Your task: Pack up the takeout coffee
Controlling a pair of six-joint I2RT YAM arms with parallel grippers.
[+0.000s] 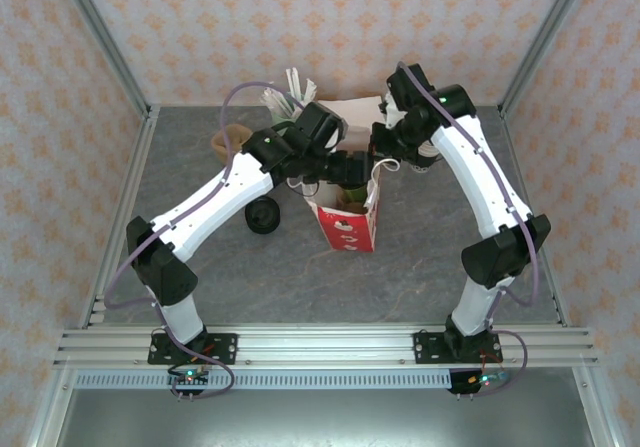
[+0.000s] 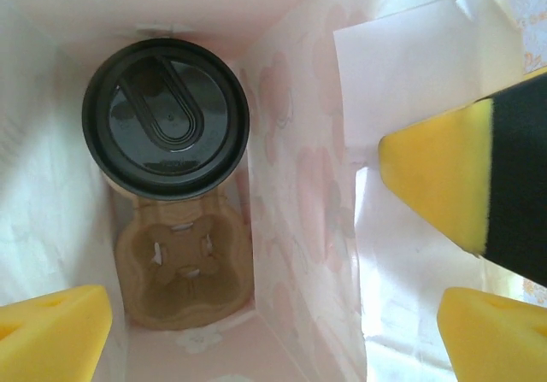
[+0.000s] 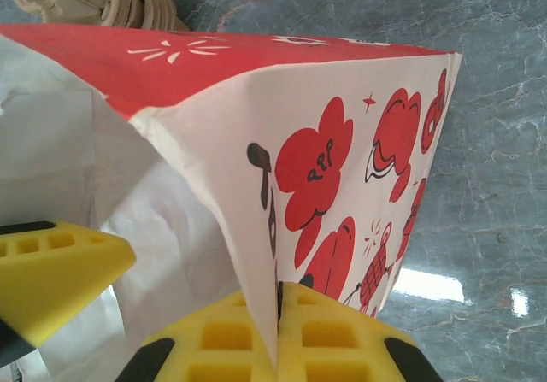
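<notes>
While the right pincer (image 3: 278, 318) pinches the red printed paper bag (image 3: 325, 168) by its rim, the left pincer (image 2: 273, 339) hangs wide above its mouth. Inside stands the black-lidded paper takeout coffee cup (image 2: 166, 119) on a brown pulp carrier (image 2: 184, 271).

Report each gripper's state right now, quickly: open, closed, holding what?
Left gripper: open, holding nothing, over the takeout coffee in the red bag.
Right gripper: closed on the red bag's rim.

Takeout coffee (image 2: 165, 117) inside bag (image 2: 295, 151)
</notes>
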